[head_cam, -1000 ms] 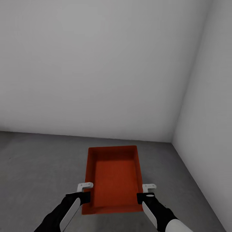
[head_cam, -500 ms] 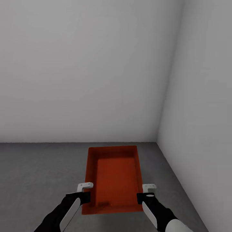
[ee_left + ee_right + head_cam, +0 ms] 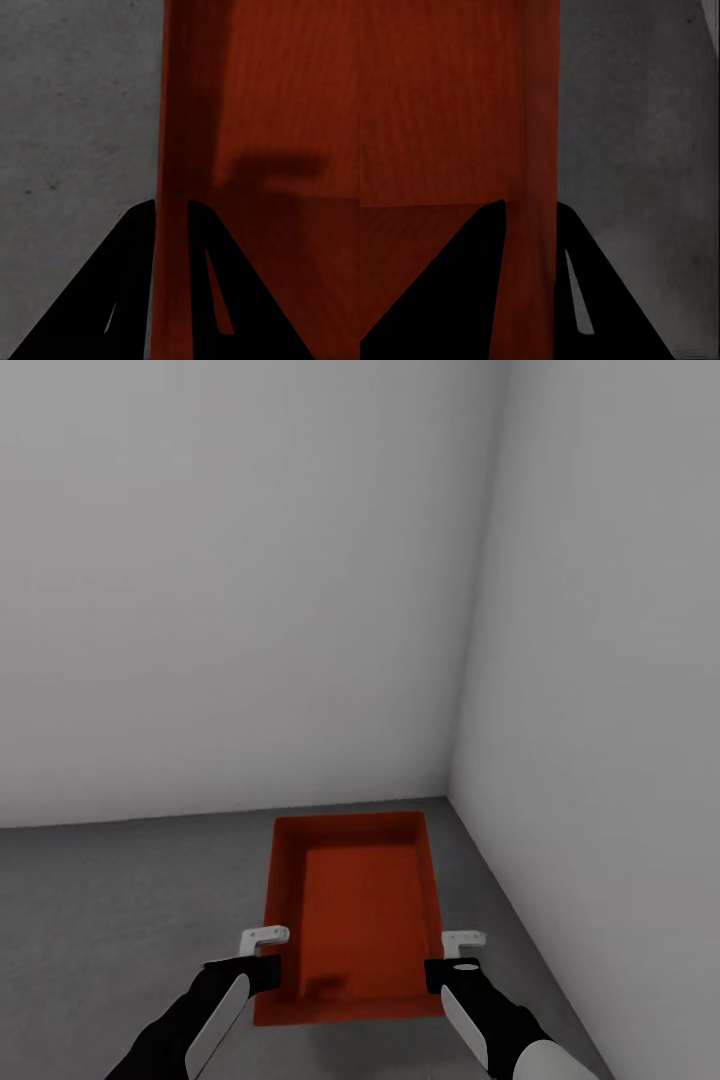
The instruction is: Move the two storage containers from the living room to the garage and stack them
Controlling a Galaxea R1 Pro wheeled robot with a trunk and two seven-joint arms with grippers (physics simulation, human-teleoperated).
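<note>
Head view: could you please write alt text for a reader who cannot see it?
An orange-red storage container, open-topped and empty, is held by its two long walls between the left gripper and right gripper above a grey concrete floor, near a corner of plain white walls.

There was one orange-red storage container (image 3: 352,908), open-topped and rectangular. Two grippers flanked it: the left gripper (image 3: 263,938) at its left wall and the right gripper (image 3: 463,940) at its right wall. Two grey-white walls (image 3: 240,580) met behind the container, above one grey concrete floor (image 3: 110,920).
</note>
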